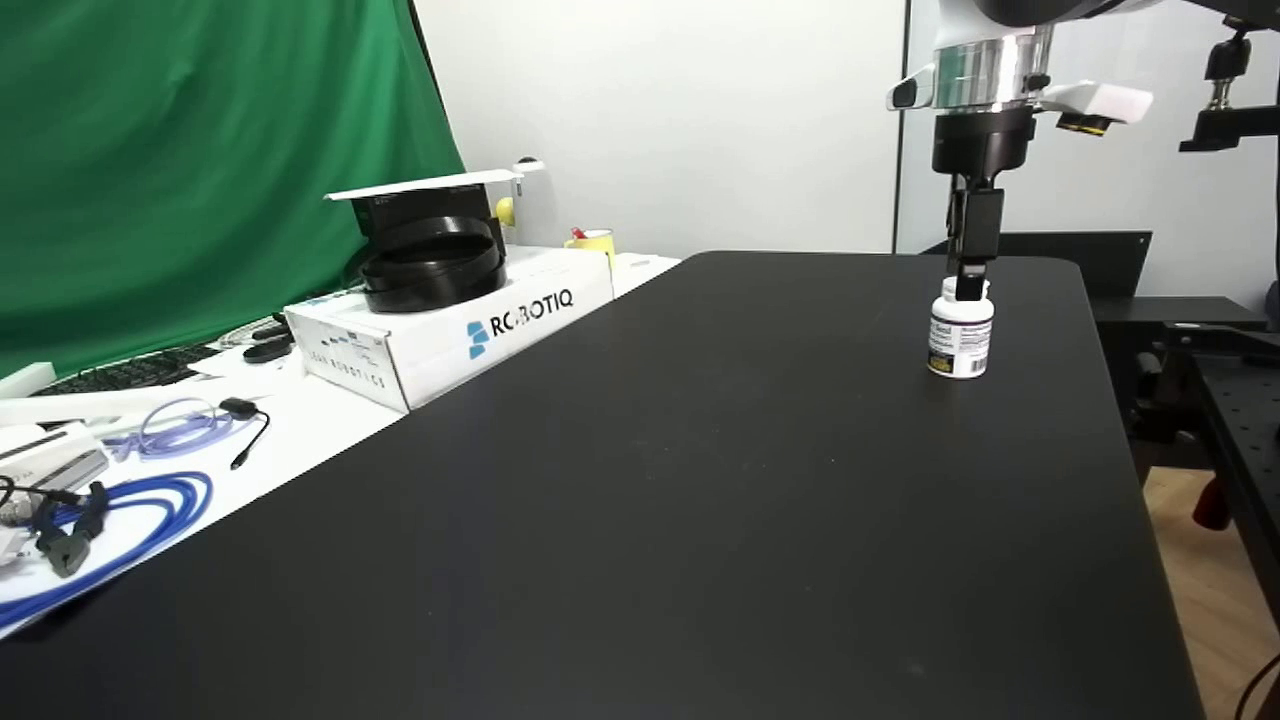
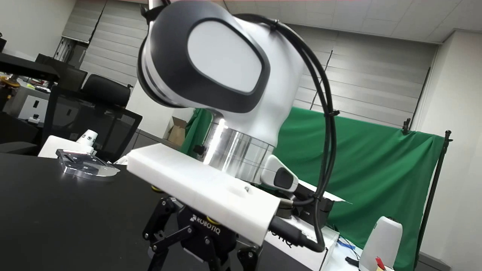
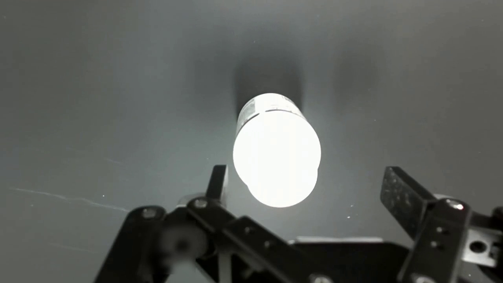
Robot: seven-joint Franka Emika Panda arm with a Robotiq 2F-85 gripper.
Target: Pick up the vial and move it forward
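Note:
The vial (image 1: pixel 960 345), a small white bottle with a white cap and a dark label band, stands upright on the black table. It also shows in the wrist view (image 3: pixel 277 153), where its top is a glaring white patch. My gripper (image 3: pixel 305 175) is open, with its fingers on the two sides of the vial's top. The left finger in the wrist view is close to the vial and the right one is well apart. In an exterior view the gripper (image 1: pixel 970 280) reaches down to the vial's cap. In an exterior view the gripper's body (image 2: pixel 207 237) shows, but its fingertips and the vial are out of view.
The black table (image 1: pixel 640 500) extends widely around. A white Robotiq box (image 1: pixel 460 330) with black rings (image 1: pixel 430 265) stands along one side, near blue cables (image 1: pixel 180 510). A clear plastic part (image 2: pixel 86 165) lies near the table's edge. The table's edge (image 1: pixel 1120 420) runs close to the vial.

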